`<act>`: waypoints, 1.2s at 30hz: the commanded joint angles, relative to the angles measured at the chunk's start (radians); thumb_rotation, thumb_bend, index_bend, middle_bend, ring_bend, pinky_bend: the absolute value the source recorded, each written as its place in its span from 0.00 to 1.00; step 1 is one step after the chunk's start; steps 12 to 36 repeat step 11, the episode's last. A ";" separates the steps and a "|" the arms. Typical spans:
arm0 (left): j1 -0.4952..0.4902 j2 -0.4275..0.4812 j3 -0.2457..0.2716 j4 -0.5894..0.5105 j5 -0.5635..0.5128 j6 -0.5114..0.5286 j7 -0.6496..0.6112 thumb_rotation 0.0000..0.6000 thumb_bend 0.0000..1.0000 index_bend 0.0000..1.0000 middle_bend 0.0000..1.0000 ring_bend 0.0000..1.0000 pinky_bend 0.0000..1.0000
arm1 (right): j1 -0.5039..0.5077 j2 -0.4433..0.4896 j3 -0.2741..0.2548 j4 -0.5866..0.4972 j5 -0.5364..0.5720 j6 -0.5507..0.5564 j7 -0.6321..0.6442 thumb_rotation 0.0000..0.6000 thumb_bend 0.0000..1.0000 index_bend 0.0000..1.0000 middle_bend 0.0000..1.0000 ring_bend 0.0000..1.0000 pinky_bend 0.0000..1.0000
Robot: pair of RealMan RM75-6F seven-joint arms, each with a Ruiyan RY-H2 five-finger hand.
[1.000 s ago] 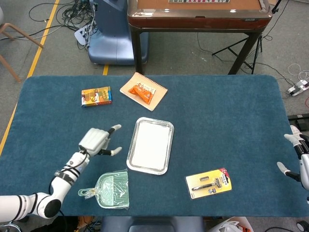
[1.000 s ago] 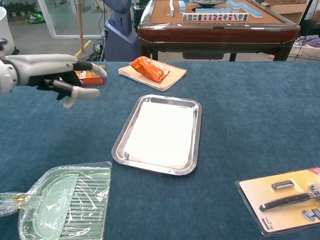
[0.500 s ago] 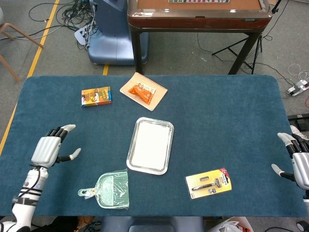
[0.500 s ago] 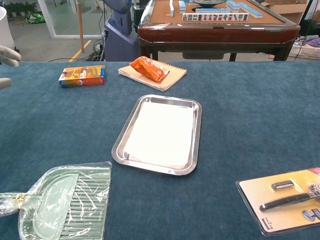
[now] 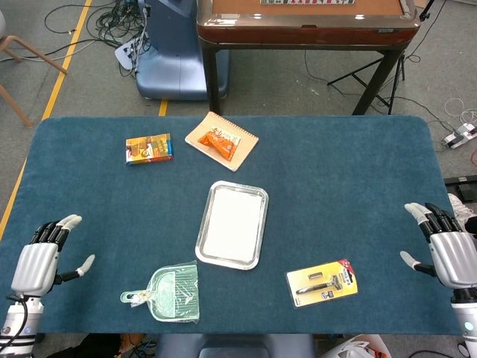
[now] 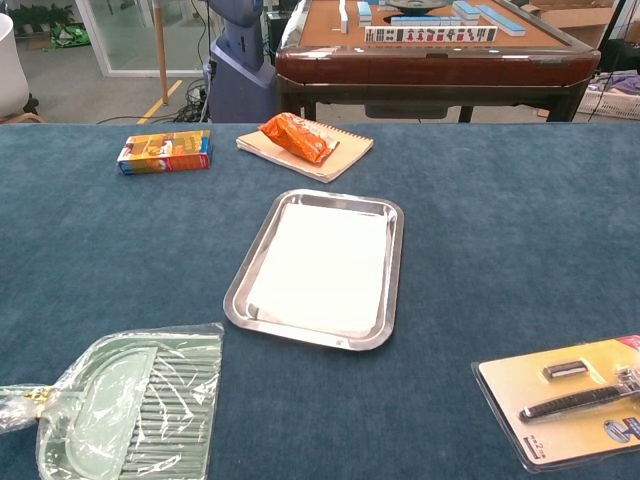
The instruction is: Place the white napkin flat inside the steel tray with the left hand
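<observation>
The white napkin [image 5: 232, 221] [image 6: 322, 265] lies flat inside the steel tray [image 5: 207, 249] [image 6: 243, 275] near the middle of the blue table. My left hand [image 5: 39, 261] hovers at the table's front left corner, far from the tray, fingers apart and holding nothing. At the front right edge my right hand [image 5: 447, 250] is spread the same way with nothing in it. The chest view shows neither hand.
A green dustpan in plastic wrap [image 5: 170, 293] [image 6: 120, 415] lies in front of the tray. A razor on a yellow card [image 5: 322, 282] [image 6: 568, 395] sits front right. An orange snack box [image 5: 148, 148] [image 6: 164, 150] and a notebook with an orange packet [image 5: 221, 139] [image 6: 303, 139] lie at the back.
My left hand has drawn back from beside the tray to the front left corner and left the chest view. My right hand has come further into the head view.
</observation>
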 commanded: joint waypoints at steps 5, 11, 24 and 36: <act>0.039 -0.007 0.001 -0.038 0.068 -0.007 0.064 0.53 0.21 0.17 0.16 0.14 0.10 | -0.001 -0.013 -0.005 -0.010 0.005 0.006 -0.025 1.00 0.18 0.13 0.18 0.09 0.18; 0.058 -0.017 -0.023 -0.036 0.088 -0.023 0.074 0.53 0.21 0.17 0.16 0.14 0.10 | -0.005 -0.017 -0.005 -0.007 0.017 0.010 -0.025 1.00 0.18 0.13 0.18 0.09 0.18; 0.058 -0.017 -0.023 -0.036 0.088 -0.023 0.074 0.53 0.21 0.17 0.16 0.14 0.10 | -0.005 -0.017 -0.005 -0.007 0.017 0.010 -0.025 1.00 0.18 0.13 0.18 0.09 0.18; 0.058 -0.017 -0.023 -0.036 0.088 -0.023 0.074 0.53 0.21 0.17 0.16 0.14 0.10 | -0.005 -0.017 -0.005 -0.007 0.017 0.010 -0.025 1.00 0.18 0.13 0.18 0.09 0.18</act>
